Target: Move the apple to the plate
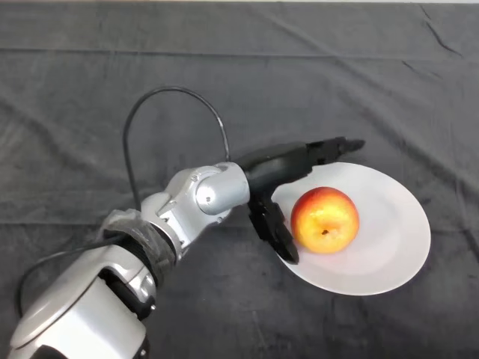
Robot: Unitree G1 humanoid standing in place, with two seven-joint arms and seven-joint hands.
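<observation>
Nearest you, the silver-grey arm reaches in toward the plate [397, 247], and the robot hand [278, 179] sits at the plate's near-left rim with its fingers spread wide and straight, holding nothing: the thumb [273, 228] lies just beside the apple [325, 220], and the upper fingers [333, 147] stretch past the plate's far-left edge. The apple rests on the plate, left of its middle, so you can judge the move as done. Should you regrip, expect a firm, smooth, roundish fruit that may roll or slip; take it across its widest girth, on the dark-clothed desk [90, 97].
</observation>
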